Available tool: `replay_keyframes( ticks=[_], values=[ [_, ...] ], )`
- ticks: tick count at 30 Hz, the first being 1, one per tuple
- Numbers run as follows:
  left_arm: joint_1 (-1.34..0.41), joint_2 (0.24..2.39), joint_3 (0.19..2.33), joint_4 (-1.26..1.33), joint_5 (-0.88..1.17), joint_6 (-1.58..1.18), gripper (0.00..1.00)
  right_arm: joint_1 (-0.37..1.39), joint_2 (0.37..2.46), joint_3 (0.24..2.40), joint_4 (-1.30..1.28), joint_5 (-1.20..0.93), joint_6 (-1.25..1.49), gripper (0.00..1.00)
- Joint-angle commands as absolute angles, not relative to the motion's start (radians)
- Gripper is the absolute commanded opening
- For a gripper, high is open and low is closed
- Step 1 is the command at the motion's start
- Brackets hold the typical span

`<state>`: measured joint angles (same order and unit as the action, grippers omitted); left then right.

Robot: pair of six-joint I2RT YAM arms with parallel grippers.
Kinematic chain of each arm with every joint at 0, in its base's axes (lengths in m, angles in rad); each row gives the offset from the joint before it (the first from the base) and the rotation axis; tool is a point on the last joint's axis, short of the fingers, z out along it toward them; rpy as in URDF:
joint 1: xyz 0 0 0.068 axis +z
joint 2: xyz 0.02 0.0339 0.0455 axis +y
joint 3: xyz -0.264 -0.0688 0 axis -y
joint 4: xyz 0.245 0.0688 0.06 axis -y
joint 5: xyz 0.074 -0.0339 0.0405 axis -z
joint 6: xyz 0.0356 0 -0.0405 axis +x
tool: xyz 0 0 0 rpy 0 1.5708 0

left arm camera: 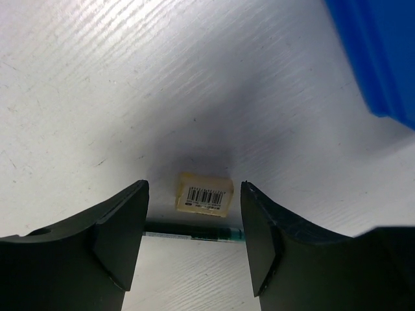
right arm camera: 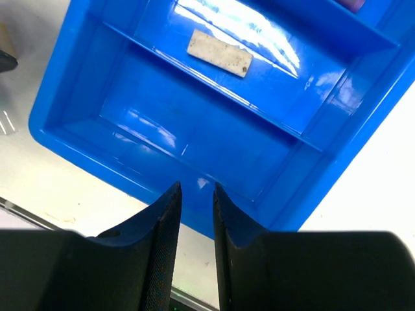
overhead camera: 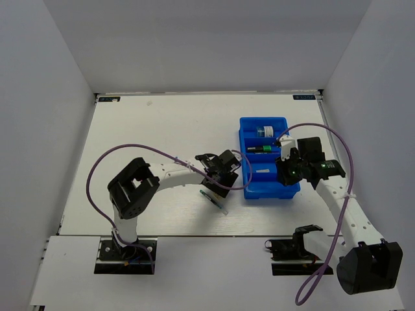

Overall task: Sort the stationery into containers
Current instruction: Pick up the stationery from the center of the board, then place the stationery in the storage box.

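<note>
currently left hand (left arm camera: 194, 217) seen open, set astride tan eraser (left arm camera: 205, 194), which lies on surface (left arm camera: 130, 78) just left of blue tray (left arm camera: 382, 58). dark green pen (left arm camera: 194, 232) laid just beside eraser: could be pinched along with it if hand is lowered off-centre. right hand (right arm camera: 197, 194) hung over tray's near compartment, jaws narrowly parted, nothing held. collision risked if both hands are brought over tray together.

An eraser (left arm camera: 204, 193) lies on the table (left arm camera: 97, 78) between my left fingers (left arm camera: 120, 240), with a pen (left arm camera: 194, 232) just nearer me. To their right, the tray (overhead camera: 262, 119) holds a second eraser (right arm camera: 219, 53).
</note>
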<state>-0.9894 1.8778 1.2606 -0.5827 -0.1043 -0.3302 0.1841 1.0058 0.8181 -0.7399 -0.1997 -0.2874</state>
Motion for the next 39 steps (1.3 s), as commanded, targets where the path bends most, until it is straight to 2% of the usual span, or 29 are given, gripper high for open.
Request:
replay_keyframes(
  ticks=[1, 3, 6, 14, 15, 16, 17, 18, 21, 22, 23, 24, 25, 29, 35, 39],
  values=[
    [-0.98, 1.879, 1.236, -0.58, -0.092, -0.321, 0.69, 0.167, 0.977, 0.825, -0.722, -0.232, -0.267, 0.29],
    [-0.982, 1.885, 1.227, -0.571, -0.074, -0.322, 0.68, 0.166, 0.968, 0.834, -0.732, -0.233, -0.267, 0.31],
    [-0.982, 1.901, 1.232, -0.578, -0.066, -0.321, 0.59, 0.158, 0.96, 0.845, -0.741, -0.247, -0.264, 0.31],
    [-0.98, 1.907, 1.264, -0.594, -0.077, -0.313, 0.25, 0.144, 0.928, 0.858, -0.758, -0.256, -0.255, 0.31],
    [-0.982, 1.898, 1.27, -0.6, -0.086, -0.313, 0.25, 0.141, 0.924, 0.864, -0.762, -0.255, -0.255, 0.31],
    [-0.982, 1.857, 1.281, -0.609, -0.092, -0.316, 0.24, 0.138, 0.92, 0.865, -0.767, -0.244, -0.256, 0.35],
    [-0.98, 1.838, 1.307, -0.609, -0.095, -0.314, 0.23, 0.138, 0.907, 0.867, -0.758, -0.23, -0.256, 0.52],
    [-0.98, 1.821, 1.319, -0.614, -0.101, -0.314, 0.21, 0.14, 0.902, 0.862, -0.741, -0.182, -0.232, 0.9],
    [-0.982, 1.757, 1.393, -0.62, -0.083, -0.319, 0.2, 0.137, 0.874, 0.827, -0.683, -0.086, -0.21, 0.9],
    [-0.982, 1.749, 1.429, -0.617, -0.056, -0.328, 0.18, 0.135, 0.867, 0.821, -0.677, -0.037, -0.203, 0.48],
    [-0.986, 1.752, 1.466, -0.618, -0.035, -0.333, 0.18, 0.133, 0.865, 0.802, -0.651, -0.017, -0.192, 0.23],
    [-0.997, 1.756, 1.485, -0.618, -0.032, -0.339, 0.18, 0.133, 0.856, 0.793, -0.637, -0.008, -0.17, 0.04],
    [-1.003, 1.769, 1.52, -0.615, -0.026, -0.341, 0.18, 0.13, 0.847, 0.784, -0.627, 0.067, -0.149, 0.0],
    [-1.022, 1.808, 1.598, -0.577, -0.003, -0.362, 0.18, 0.126, 0.819, 0.723, -0.555, 0.158, -0.088, 0.0],
    [-1.017, 1.956, 1.77, -0.558, 0.055, -0.371, 0.19, 0.107, 0.773, 0.667, -0.508, 0.167, -0.057, 0.0],
    [-1.014, 2.049, 1.87, -0.566, 0.072, -0.382, 0.25, 0.101, 0.769, 0.647, -0.492, 0.161, -0.054, 0.0]
  ],
)
